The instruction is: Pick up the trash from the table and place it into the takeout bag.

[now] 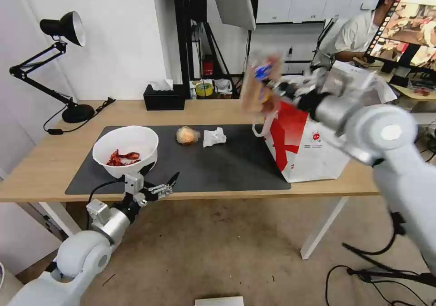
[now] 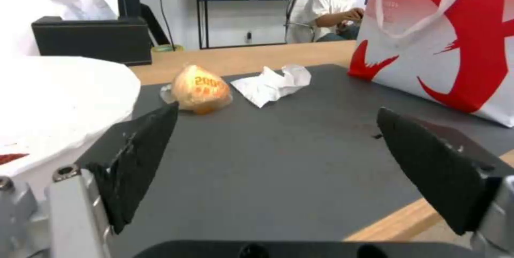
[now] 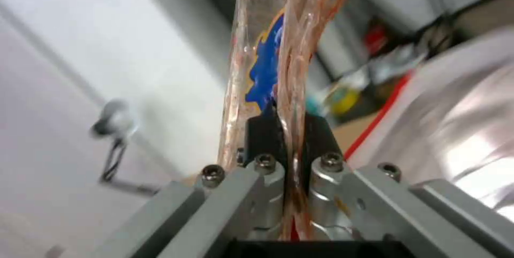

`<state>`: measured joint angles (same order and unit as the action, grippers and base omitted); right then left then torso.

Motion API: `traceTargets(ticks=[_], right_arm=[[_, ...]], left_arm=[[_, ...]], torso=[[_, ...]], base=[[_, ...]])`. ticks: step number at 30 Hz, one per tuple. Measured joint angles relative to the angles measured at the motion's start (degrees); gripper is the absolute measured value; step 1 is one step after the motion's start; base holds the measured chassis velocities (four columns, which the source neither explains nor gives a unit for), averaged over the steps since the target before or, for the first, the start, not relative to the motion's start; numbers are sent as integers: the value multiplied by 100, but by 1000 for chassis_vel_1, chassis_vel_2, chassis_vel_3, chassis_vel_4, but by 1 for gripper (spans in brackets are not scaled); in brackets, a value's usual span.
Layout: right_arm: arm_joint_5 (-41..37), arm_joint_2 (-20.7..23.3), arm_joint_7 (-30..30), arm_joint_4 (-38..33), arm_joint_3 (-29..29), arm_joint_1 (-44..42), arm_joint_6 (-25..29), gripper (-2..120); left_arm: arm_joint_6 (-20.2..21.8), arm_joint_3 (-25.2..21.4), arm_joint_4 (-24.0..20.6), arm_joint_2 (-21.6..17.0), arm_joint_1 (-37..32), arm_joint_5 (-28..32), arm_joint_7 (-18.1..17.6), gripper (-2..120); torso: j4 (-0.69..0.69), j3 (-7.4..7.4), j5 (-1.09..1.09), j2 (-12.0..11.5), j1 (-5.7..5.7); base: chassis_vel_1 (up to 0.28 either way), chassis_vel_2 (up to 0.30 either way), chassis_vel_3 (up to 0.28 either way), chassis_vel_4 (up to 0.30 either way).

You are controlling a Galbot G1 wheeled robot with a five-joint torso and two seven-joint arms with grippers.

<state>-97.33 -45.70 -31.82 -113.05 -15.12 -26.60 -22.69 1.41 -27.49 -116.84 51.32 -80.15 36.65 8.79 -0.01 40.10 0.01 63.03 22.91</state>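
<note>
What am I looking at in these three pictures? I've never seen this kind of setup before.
A two-armed wheeled robot clearing a table. The wide picture comes from its head camera; the other two from cameras on its wrists. Its right pincer is shut on a clear plastic bag, raised beside the top of the takeout bag. The left pincer waits open at the table's near edge, next to a white bowl of red shells. On the dark mat lie a plastic-wrapped orange lump and a crumpled tissue.
</note>
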Motion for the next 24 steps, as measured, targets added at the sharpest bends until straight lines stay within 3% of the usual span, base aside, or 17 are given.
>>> traceTargets(ticks=[5,16,24], right_arm=[[827,302,162,408,-58,110,233,0],[1976,447,529,982,151,1,372,0],[2149,448,580,996,161,-223,375,0]], left_arm=[[-6,-105,-127,0,-135,-21,33,100],[-9,-178,-254,19,-189,-46,228,100],[-9,-260,-328,25,-271,-56,232,100]], torso=[[0,0,0,0,0],[0,1,-1,0,1],[1,1,-1,0,1]], base=[[0,0,0,0],[0,0,0,0],[0,0,0,0]])
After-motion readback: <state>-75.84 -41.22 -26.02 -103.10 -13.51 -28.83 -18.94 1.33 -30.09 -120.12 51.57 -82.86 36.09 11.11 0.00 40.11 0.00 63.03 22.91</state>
